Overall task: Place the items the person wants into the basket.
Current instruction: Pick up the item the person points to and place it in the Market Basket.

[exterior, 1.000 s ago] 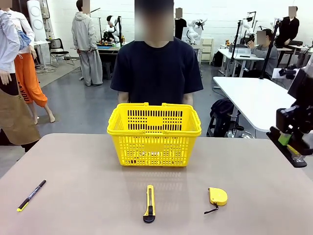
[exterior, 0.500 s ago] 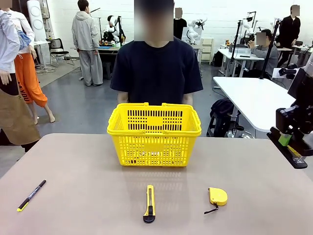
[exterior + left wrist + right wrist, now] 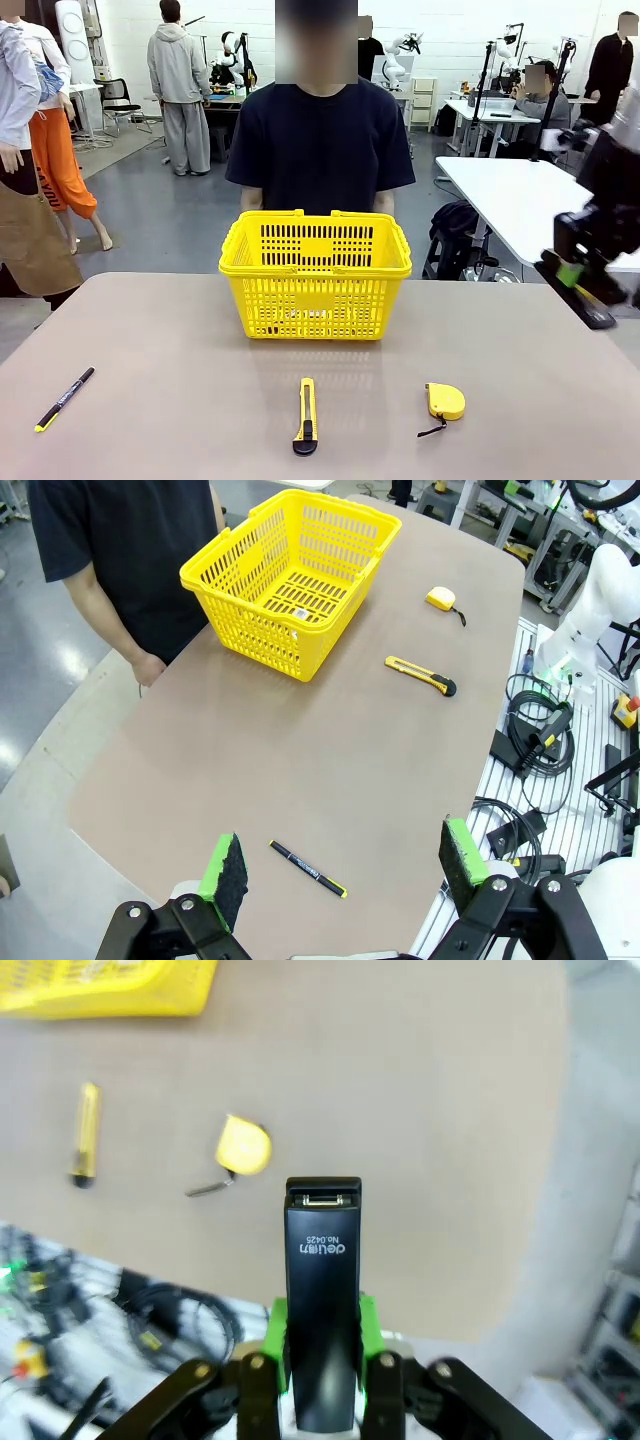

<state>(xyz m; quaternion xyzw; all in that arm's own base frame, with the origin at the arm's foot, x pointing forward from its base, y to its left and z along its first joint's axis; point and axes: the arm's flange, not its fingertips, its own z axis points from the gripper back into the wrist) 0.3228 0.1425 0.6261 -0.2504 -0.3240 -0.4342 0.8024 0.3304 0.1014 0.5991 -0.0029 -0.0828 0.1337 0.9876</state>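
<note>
The black stapler (image 3: 322, 1290) hangs in the air over the table's right edge, and my right gripper (image 3: 575, 277) is shut on it, green pads (image 3: 368, 1322) pressed to its sides. On the table lies the small yellow tape measure (image 3: 445, 400) with its black strap, front right. The yellow basket (image 3: 315, 270) stands at the far middle, in front of the person (image 3: 320, 140) in the dark T-shirt. My left gripper (image 3: 343, 865) hovers high over the table's left end, open and holding nothing. From there the basket (image 3: 290, 580) and tape measure (image 3: 441, 598) show too.
A yellow-and-black utility knife (image 3: 305, 415) lies front centre. A thin black pen (image 3: 63, 398) with a yellow end lies at the front left, below my left gripper. The person's hand (image 3: 150, 668) rests at the table's far edge. Bare tabletop surrounds the basket.
My right gripper has risen a little and shifted slightly left with the stapler in it. Everything on the table has stayed put.
</note>
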